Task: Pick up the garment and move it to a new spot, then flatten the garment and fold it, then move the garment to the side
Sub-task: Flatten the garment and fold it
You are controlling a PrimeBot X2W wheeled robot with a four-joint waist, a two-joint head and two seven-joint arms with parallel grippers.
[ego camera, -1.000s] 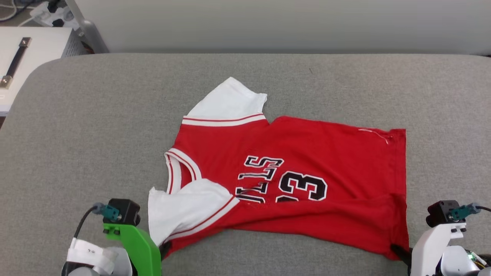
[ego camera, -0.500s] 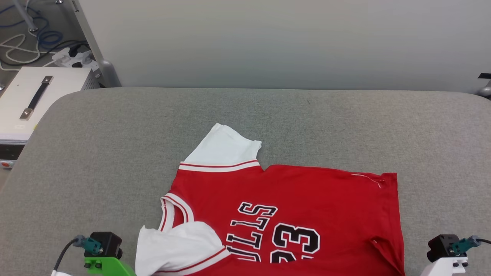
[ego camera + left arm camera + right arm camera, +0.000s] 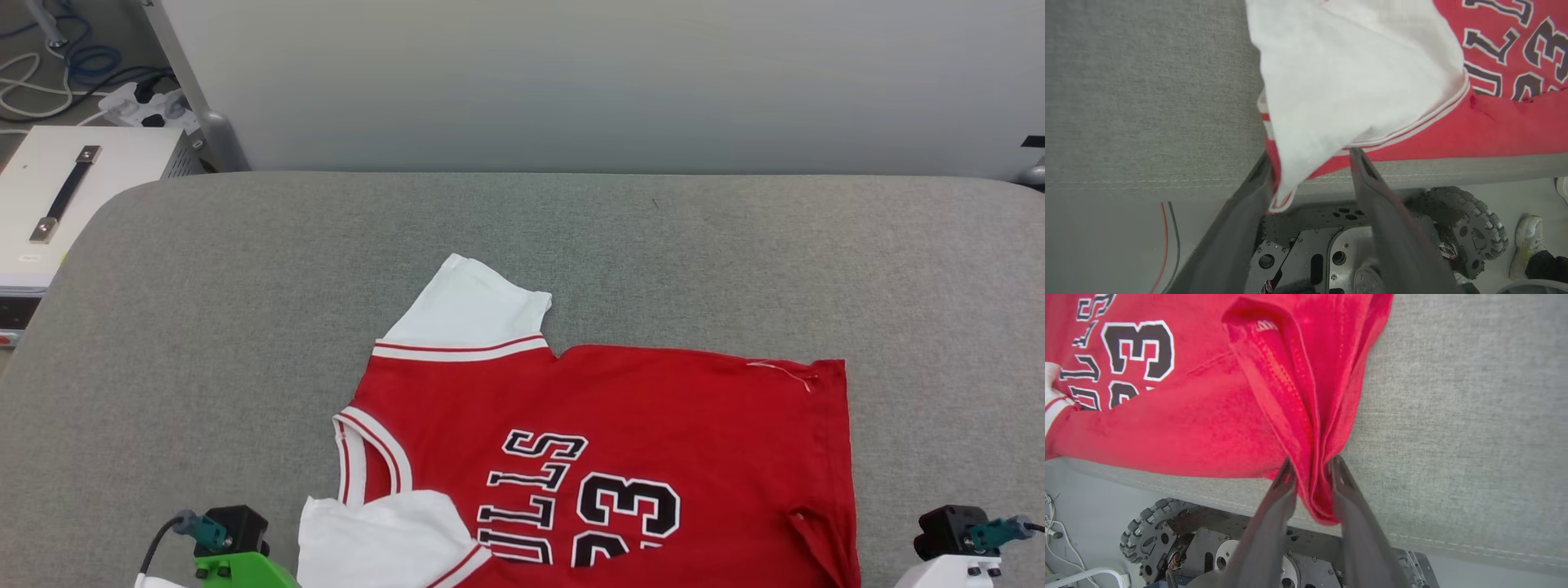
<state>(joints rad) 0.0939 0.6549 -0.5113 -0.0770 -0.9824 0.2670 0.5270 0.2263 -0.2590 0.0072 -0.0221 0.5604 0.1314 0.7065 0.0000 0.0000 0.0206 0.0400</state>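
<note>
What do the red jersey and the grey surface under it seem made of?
Jersey: probably thin knit fabric, matt; it creases, bunches and drapes limply, with stitched hems. Grey surface: apparently woven upholstery cloth, matt and flecked; fine weave and a stitched edge seam show in the wrist views.

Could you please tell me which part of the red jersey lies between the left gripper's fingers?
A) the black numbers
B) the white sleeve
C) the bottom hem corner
B: in the left wrist view, the white sleeve of the red soft-fabric jersey tapers down between the left gripper's two dark fingers, which stand well apart.
</note>
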